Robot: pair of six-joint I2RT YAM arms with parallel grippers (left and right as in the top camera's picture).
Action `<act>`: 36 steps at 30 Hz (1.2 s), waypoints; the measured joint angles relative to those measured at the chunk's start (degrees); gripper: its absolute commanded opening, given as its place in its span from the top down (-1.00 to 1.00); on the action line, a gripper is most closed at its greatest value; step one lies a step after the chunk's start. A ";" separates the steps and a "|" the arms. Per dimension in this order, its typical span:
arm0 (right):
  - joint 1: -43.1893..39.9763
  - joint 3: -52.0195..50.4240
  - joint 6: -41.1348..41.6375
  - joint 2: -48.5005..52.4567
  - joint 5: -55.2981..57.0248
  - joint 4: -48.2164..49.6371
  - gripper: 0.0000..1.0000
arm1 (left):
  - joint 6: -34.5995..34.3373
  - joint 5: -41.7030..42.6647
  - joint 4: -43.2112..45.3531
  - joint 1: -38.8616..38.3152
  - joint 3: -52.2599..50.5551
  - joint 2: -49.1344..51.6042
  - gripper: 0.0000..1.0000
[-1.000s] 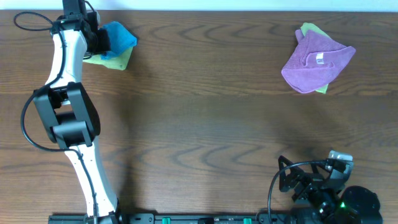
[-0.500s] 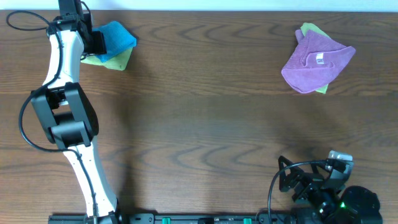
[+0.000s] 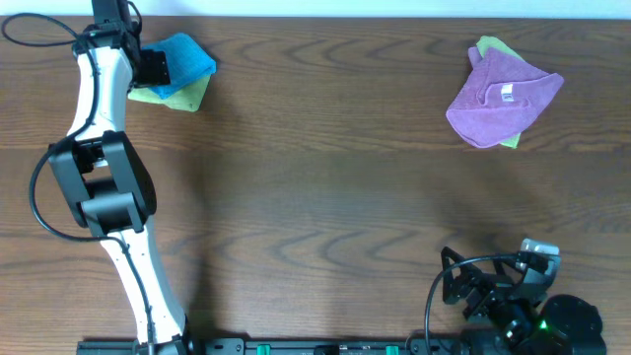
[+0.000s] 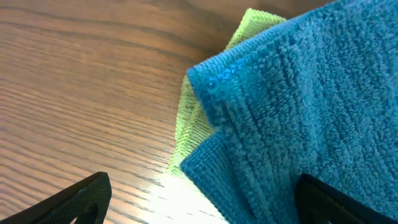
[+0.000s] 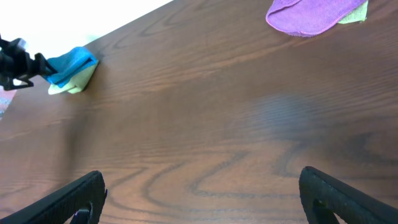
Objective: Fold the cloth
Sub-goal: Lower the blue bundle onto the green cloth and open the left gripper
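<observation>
The blue cloth (image 3: 189,55) lies folded into a small bundle at the table's far left corner, resting on a light green cloth (image 3: 183,96). In the left wrist view the blue cloth (image 4: 298,106) fills the right side, with its folded edges showing. My left gripper (image 4: 205,208) is open just left of it. One fingertip (image 4: 81,199) is over bare wood, the other fingertip (image 4: 336,202) is over the cloth, and nothing is pinched. My right gripper (image 5: 205,199) stands open over bare table at the near right, far from the cloth.
A purple cloth (image 3: 501,99) lies on another green cloth (image 3: 490,46) at the far right. The table's back edge (image 3: 315,17) runs just behind both piles. The right arm's base and cables (image 3: 513,296) sit at the near right edge.
My left gripper has opened and let go of the blue cloth, then drawn back slightly to the left. The blue cloth stays on the green one. The right arm has not moved.
</observation>
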 measured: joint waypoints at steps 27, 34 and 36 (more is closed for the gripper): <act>0.00 0.00 0.00 0.00 0.00 -0.02 -0.98 | -8.90 13.88 -16.09 -2.10 0.94 -8.87 -0.40; 0.00 0.00 0.00 0.00 0.00 0.00 -0.99 | -10.88 16.48 -23.69 -2.64 0.96 -9.33 -0.91; 0.02 0.00 0.00 0.00 0.00 0.00 -0.99 | -10.19 16.63 -27.63 -2.62 0.98 -9.35 -0.91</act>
